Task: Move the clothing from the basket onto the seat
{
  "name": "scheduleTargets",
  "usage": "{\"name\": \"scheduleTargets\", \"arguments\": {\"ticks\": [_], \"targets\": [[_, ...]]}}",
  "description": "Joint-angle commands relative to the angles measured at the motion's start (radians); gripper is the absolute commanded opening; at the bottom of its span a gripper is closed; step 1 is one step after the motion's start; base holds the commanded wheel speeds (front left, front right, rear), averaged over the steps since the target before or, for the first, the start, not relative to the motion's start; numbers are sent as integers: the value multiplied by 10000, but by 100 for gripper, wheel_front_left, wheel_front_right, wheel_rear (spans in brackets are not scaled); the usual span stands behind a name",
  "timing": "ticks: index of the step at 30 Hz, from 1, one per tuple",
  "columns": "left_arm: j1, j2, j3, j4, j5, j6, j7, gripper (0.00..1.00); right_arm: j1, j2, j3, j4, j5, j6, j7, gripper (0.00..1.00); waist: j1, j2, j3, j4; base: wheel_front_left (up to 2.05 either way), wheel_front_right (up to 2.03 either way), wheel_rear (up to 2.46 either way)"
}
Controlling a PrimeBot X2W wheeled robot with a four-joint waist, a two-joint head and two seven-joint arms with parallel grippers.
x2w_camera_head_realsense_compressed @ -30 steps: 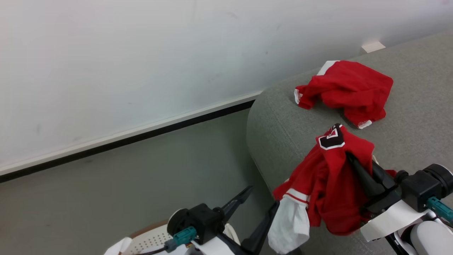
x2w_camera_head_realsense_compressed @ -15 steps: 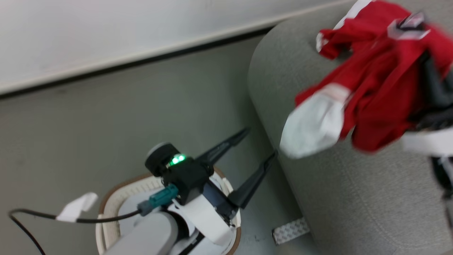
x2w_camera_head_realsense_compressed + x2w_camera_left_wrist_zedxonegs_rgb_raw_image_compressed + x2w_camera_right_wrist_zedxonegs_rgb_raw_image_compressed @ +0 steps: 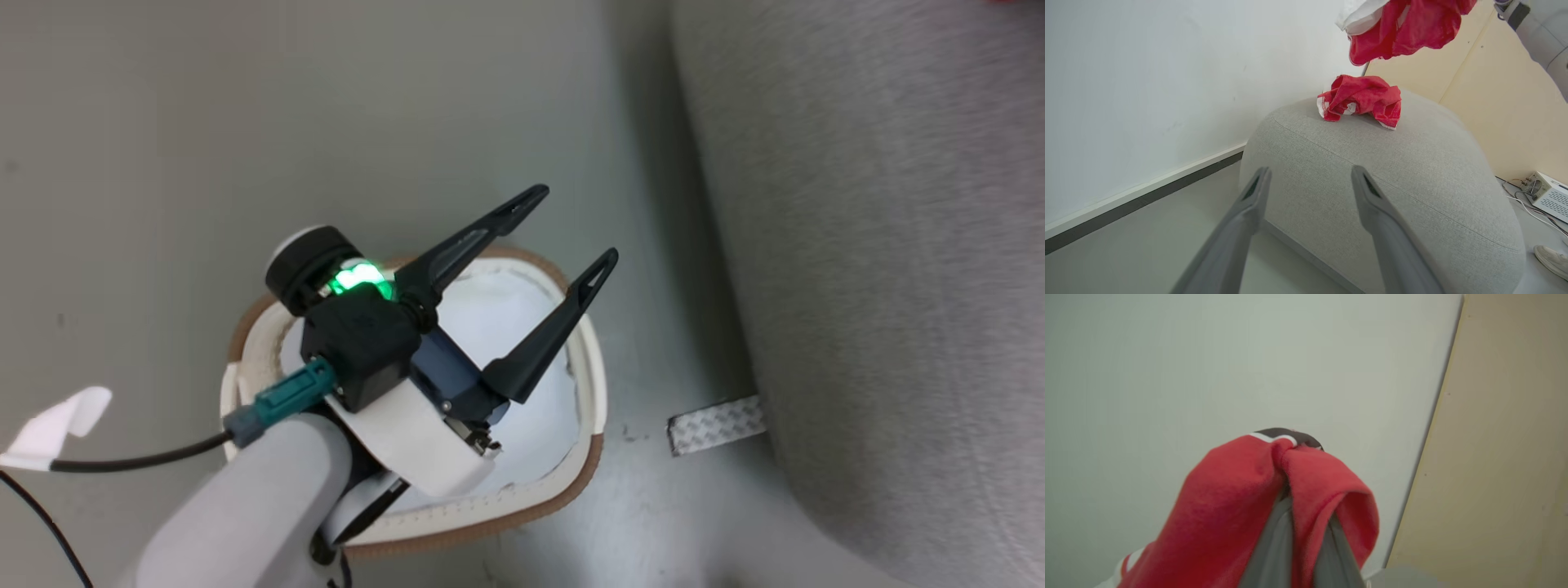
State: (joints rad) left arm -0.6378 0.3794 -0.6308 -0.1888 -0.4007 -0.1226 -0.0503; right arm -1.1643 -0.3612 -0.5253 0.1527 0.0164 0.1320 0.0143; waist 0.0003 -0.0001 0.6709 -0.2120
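Tilting down, the head view now frames the basket [image 3: 593, 384], white inside, under the splayed left gripper [image 3: 574, 224]; right gripper [image 3: 1303, 535] keeps pinching a red garment [image 3: 1229, 506] above the seat [image 3: 1392, 183], where a second garment [image 3: 1359, 100] lies. Likely the last drop.

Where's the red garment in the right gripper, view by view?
Right wrist view: red garment draped over right gripper, bottom centre.
Left wrist view: hanging at top edge, above the seat.
Head view: perhaps the red blur, top right corner.
Shared landmark: grey seat, head and left wrist views.
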Motion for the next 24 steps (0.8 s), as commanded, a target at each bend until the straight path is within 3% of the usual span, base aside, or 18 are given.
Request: {"name": "scheduleTargets", "arguments": {"ticks": [1,5,11,12,13,14,15,19,24], "targets": [[-194,91,6,-69,-108,-14,-54,100,-57,-18,-423,250,-331,-26,120,0,-3,1,713,512,0,0,0],[-293,191,78,-134,-133,-24,-143,100,379,524,-1837,958,-1096,-26,2,0,-3,1,1131,685,0,0,0],[-99,95,95,61,-198,124,-353,100,1495,1901,-3240,2457,-1843,-26,-1318,0,-3,1,885,748,0,0,0],[-36,93,125,92,-220,187,-392,100,1624,2119,-3336,2675,-1941,-26,-1596,8,-3,1,771,713,0,0,0],[13,91,153,108,-243,231,-399,100,1760,2246,-3353,2886,-2046,-26,-1845,39,-3,1,673,684,0,0,0],[74,114,196,135,-245,294,-413,100,1878,2361,-3301,3079,-2073,-26,-2058,77,-3,1,558,634,0,0,0],[117,134,217,148,-270,336,-410,100,1954,2446,-3218,3243,-2090,-26,-2199,100,-3,1,455,585,0,0,0],[418,170,375,277,-371,592,-561,100,2482,2639,-2591,3579,-1994,-26,-2637,100,-3,1,-239,341,0,0,0],[1040,59,678,580,-630,1083,-809,100,3742,2907,-1508,3087,-1792,-26,-2789,100,-3,1,-1375,170,0,0,0]]}}
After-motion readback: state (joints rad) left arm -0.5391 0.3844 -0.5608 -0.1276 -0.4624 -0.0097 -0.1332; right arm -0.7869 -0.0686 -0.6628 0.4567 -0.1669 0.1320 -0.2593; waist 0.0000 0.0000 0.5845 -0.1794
